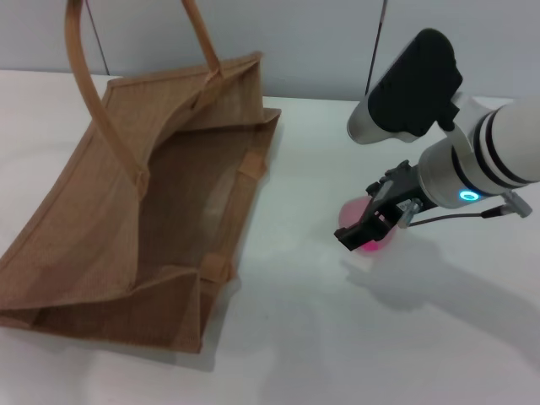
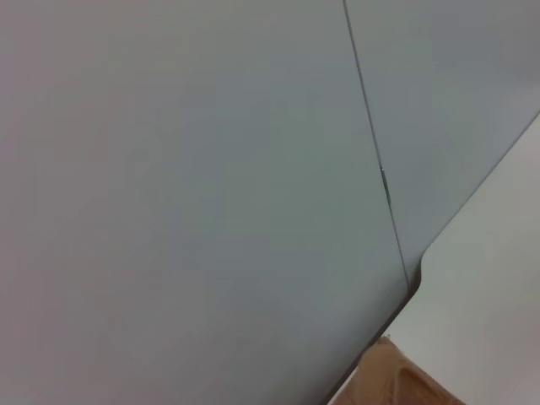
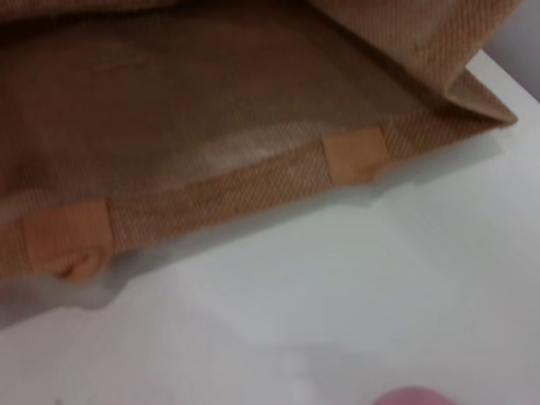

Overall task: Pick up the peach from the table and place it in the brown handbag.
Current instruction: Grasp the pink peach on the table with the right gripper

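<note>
Right gripper (image 1: 369, 229) at the peach (image 1: 364, 221), to the right of the brown handbag (image 1: 143, 202) on the table (image 1: 337, 337).

Peach resting on the white tabletop, well apart from the handbag's near wall; dark fingers straddling the pink fruit, one on each side, though whether they are in firm contact with it cannot be told. In the right wrist view, only a pink sliver of the peach (image 3: 413, 396) at the frame edge, with the bag's open mouth and tan handle tabs (image 3: 356, 155) beyond across bare table. Handbag lying tilted open, one loop handle (image 1: 99, 99) arched upward. Left gripper out of sight; left wrist view filled by grey wall panel (image 2: 186, 186) and a corner of the bag (image 2: 396, 380).
</note>
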You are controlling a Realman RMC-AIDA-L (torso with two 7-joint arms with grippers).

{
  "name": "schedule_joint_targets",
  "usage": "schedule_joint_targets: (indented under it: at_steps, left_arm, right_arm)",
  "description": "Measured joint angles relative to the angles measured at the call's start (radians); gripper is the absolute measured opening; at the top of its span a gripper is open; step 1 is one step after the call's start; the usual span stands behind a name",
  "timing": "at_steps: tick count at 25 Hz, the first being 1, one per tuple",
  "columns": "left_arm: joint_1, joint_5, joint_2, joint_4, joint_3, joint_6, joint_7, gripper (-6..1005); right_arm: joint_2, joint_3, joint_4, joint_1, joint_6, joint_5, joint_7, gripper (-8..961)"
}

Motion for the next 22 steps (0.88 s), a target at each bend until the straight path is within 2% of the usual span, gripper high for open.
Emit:
schedule_joint_targets:
  at_steps: [12, 22]
  left_arm:
    - [-0.005, 0.0, 0.0, 0.003, 0.01, -0.001, 0.0, 108]
    - [-0.006, 0.022, -0.001, 0.001, 0.012, -0.001, 0.004, 108]
  right_arm:
    - [0.0, -0.01, 0.098, 0.009, -0.051, -0.005, -0.005, 891]
    - [0.0, -0.011, 0.029, 0.014, -0.04, -0.006, 0.002, 891]
